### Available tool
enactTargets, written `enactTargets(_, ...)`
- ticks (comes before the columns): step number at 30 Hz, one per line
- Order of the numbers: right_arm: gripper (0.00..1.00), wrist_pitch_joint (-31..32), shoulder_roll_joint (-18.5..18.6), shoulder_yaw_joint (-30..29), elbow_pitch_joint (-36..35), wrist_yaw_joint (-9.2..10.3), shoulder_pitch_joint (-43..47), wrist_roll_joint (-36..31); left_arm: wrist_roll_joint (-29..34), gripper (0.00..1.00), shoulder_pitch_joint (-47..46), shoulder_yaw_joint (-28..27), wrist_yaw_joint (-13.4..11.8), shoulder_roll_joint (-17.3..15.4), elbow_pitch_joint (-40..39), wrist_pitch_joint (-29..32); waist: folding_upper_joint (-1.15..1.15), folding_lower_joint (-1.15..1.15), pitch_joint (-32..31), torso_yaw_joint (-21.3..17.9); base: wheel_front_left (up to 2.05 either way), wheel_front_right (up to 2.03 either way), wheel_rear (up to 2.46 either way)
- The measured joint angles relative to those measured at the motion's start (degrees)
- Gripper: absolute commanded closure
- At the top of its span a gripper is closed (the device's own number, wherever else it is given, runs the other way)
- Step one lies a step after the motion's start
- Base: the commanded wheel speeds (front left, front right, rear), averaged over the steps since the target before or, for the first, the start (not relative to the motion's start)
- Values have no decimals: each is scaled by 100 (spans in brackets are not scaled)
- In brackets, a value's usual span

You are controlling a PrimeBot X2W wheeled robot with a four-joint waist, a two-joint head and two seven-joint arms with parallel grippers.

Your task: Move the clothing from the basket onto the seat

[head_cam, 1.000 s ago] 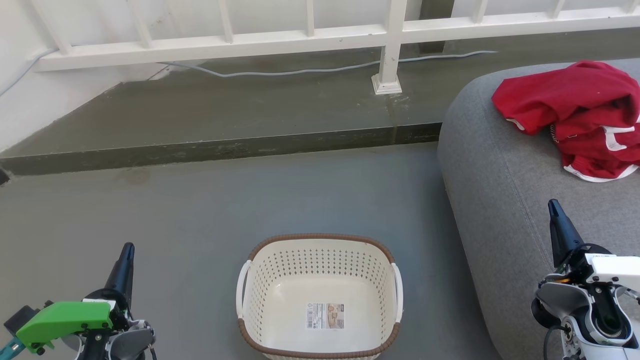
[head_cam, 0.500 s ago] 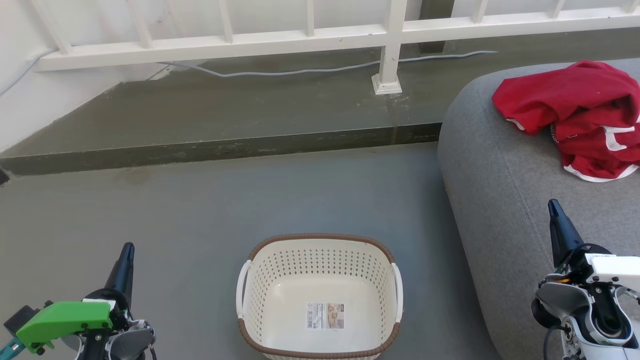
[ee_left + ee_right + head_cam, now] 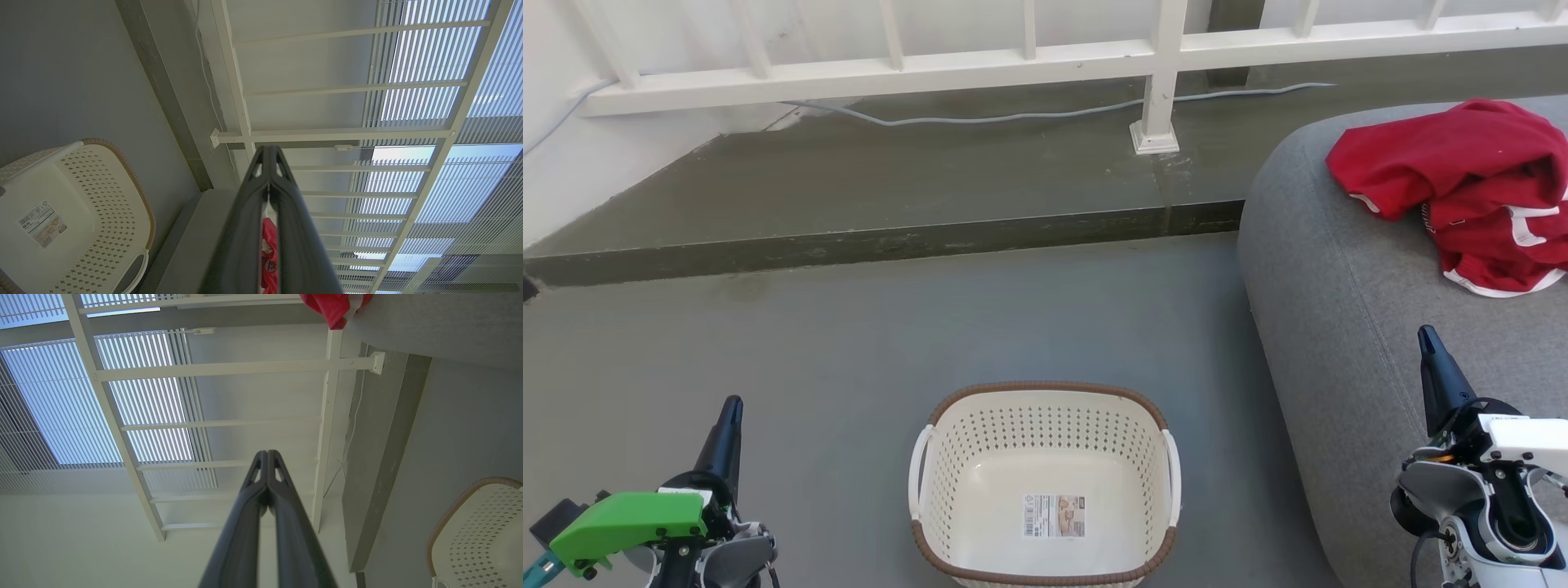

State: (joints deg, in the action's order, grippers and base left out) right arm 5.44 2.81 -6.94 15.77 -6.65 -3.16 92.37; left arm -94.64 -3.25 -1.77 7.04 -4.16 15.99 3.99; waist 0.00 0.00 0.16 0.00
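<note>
Clothing (image 3: 1462,188) lies on the seat (image 3: 1339,327), ahead of the right gripper (image 3: 1425,336) and well apart from it, so the job looks done. Nearest first: left gripper (image 3: 733,406) pinched closed on nothing, and the right gripper is the same, fingers pressed together. Between them, slightly ahead, sits the basket (image 3: 1045,386), bare inside apart from its label (image 3: 1054,515). Trouble from here? A careless forward sweep of the right arm could snag the clothing and drag it towards the seat's rounded edge. Either arm swinging inward could knock the light basket. Count: two grippers, one basket with two white handles (image 3: 920,474), one label, one seat, one red heap of clothing. How many garments are in it, I cannot tell.
</note>
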Motion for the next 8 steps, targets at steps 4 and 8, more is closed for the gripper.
enactTargets(4, 100, 0, -1, -1, 0, 0, 0, 0, 0, 100, 0, 0, 0, 2, -1, 0, 0, 0, 0, 0, 0, 0, 0)
enactTargets(8, 100, 0, -1, -1, 0, 0, 0, 0, 0, 100, 0, -1, 0, 3, -3, 0, 0, 0, 0, 0, 0, 0, 0)
